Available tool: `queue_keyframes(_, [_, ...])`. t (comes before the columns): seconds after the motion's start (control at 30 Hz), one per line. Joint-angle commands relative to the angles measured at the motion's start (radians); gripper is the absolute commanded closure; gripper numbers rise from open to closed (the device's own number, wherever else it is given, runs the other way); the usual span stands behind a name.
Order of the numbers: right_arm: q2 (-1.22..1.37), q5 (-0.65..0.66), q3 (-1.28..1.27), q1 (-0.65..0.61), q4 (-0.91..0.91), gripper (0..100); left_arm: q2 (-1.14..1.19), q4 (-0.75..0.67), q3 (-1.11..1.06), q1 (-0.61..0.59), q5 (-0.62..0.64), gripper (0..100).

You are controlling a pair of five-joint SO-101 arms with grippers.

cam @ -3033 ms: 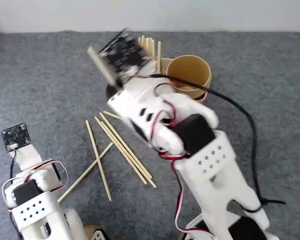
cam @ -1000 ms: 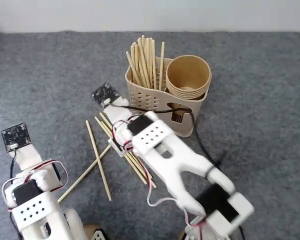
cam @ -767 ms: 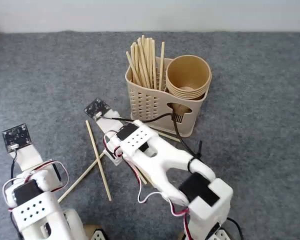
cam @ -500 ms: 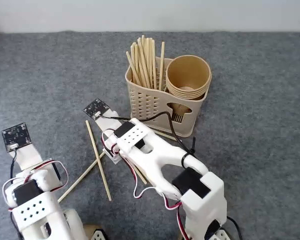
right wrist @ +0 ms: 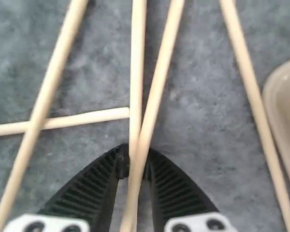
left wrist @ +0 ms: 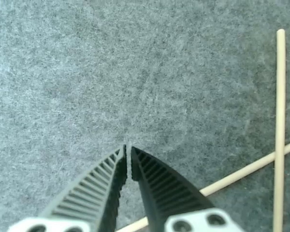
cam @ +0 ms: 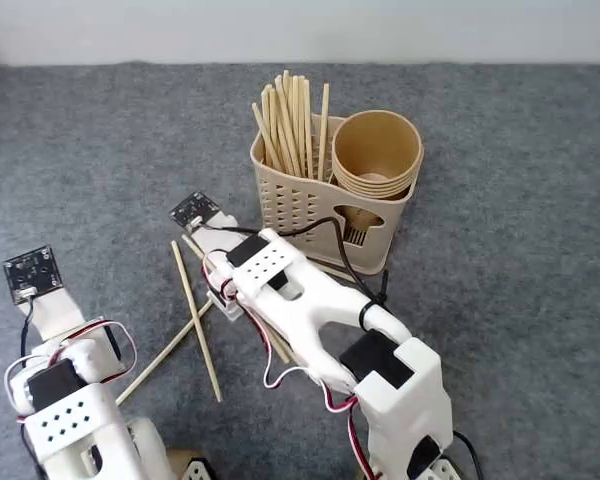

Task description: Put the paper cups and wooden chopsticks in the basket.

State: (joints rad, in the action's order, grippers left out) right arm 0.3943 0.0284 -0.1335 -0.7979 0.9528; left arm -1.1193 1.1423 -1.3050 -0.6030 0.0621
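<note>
The beige basket point(cam: 310, 205) stands at the back of the table with a bundle of wooden chopsticks point(cam: 290, 115) in one compartment and stacked paper cups point(cam: 377, 150) in the other. Several loose chopsticks point(cam: 194, 315) lie crossed on the grey carpet in front of it. My right arm point(cam: 280, 290) stretches low over them. My right gripper point(right wrist: 134, 151) is shut on one chopstick point(right wrist: 154, 96) that crosses narrowly over another at its jaws. My left gripper point(left wrist: 128, 147) is shut on nothing, just above bare carpet, with two crossed chopsticks point(left wrist: 279, 116) off to one side.
The basket's corner point(right wrist: 285, 101) lies close beside my right gripper. Another chopstick point(right wrist: 246, 77) rests between the gripper and that corner. My left arm point(cam: 65, 375) sits at the front left. Open carpet stretches to the far left and right.
My right arm has swung from the basket down to the loose chopsticks and settled low over them. The left arm has stayed still.
</note>
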Motion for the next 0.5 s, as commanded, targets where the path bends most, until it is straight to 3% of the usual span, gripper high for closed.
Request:
queue_keyframes(0.0, [-0.093,0.0,0.023,-0.007,0.053,99.0,-0.02,-0.017,0.004,-0.006,-0.008,99])
queue_keyframes(0.47, [-0.684,0.002,0.025,-0.007,0.243,99.1,-0.02,-0.017,0.004,-0.006,-0.008,99])
